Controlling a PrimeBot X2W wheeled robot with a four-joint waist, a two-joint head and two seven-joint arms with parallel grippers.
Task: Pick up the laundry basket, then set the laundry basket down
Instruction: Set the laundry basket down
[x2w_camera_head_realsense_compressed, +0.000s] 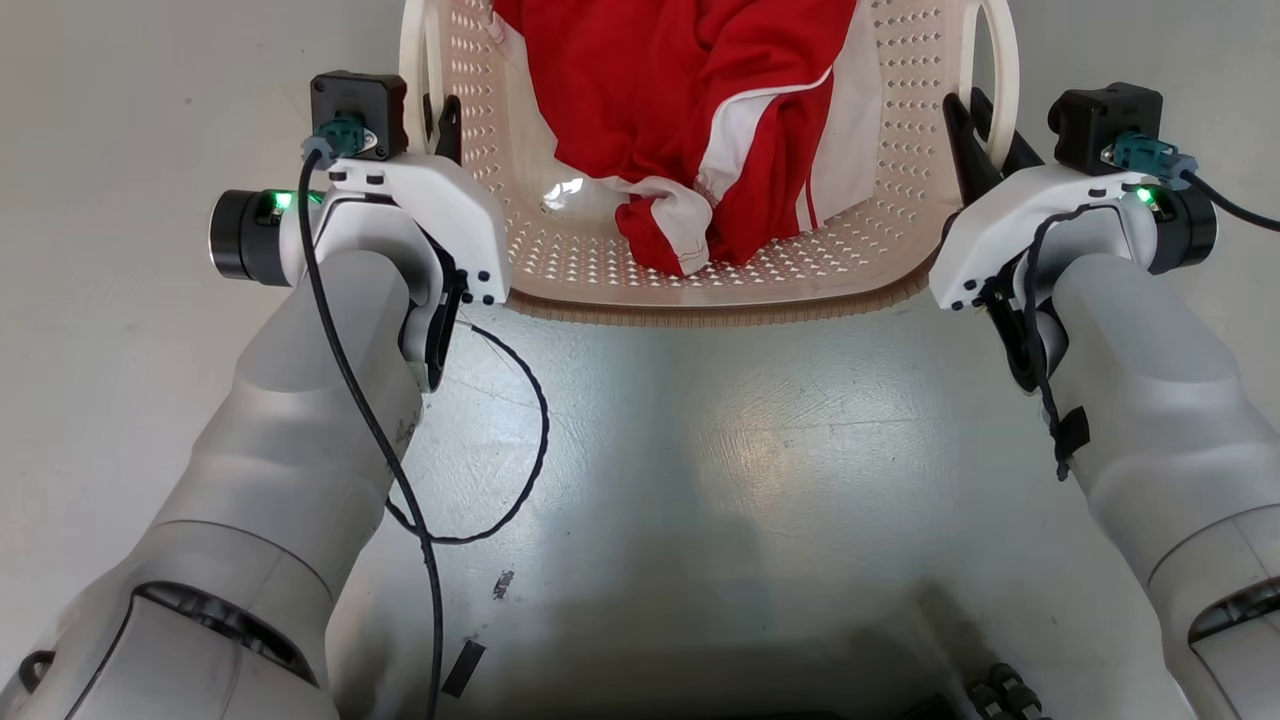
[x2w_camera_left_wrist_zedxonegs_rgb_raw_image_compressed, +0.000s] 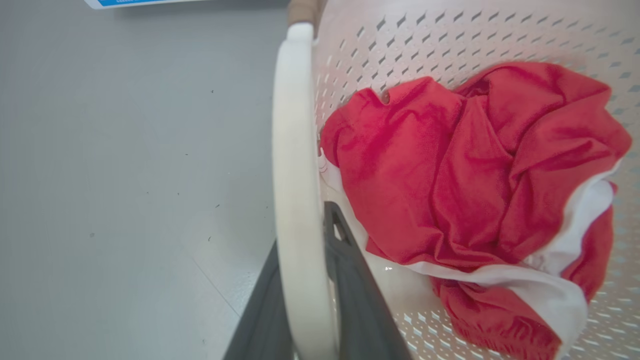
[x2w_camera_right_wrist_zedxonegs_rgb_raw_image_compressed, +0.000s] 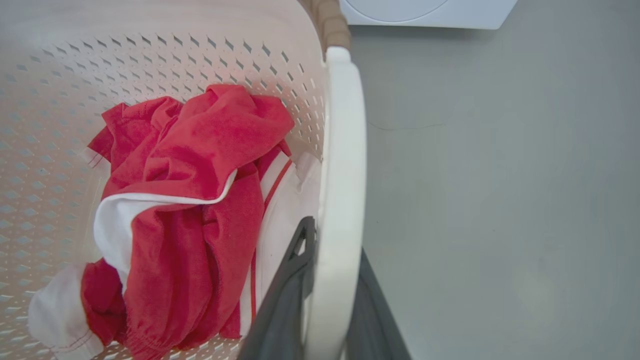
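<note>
Two grips are recorded on one laundry basket, which sits directly ahead of the robot, between its forearms. At the basket's left side, the left gripper is closed on the left loop handle. One dark finger is seen inside the loop, toward the basket wall, and the other outside it, with the white bar pinched between them. The hold is judged to be taken there because the perforated wall offers nothing narrow enough to clamp. In the basket's middle, a red-and-white garment is heaped loosely on the bottom. It is held by neither gripper and is taken to be cargo only. At the basket's right side, the right gripper is likewise clamped across the right loop handle, one finger inside and one outside. The mirrored holds are judged to keep the load level and to stop the basket swinging. Whether the basket's base is resting on the grey floor or is clear of it cannot be told. Beyond the basket's far right corner, a white appliance is noted, well apart. Count: basket, one; loop handles, two, both gripped; grippers, two, both closed; garments, one as far as can be made out, though another could be hidden in the folds.
</note>
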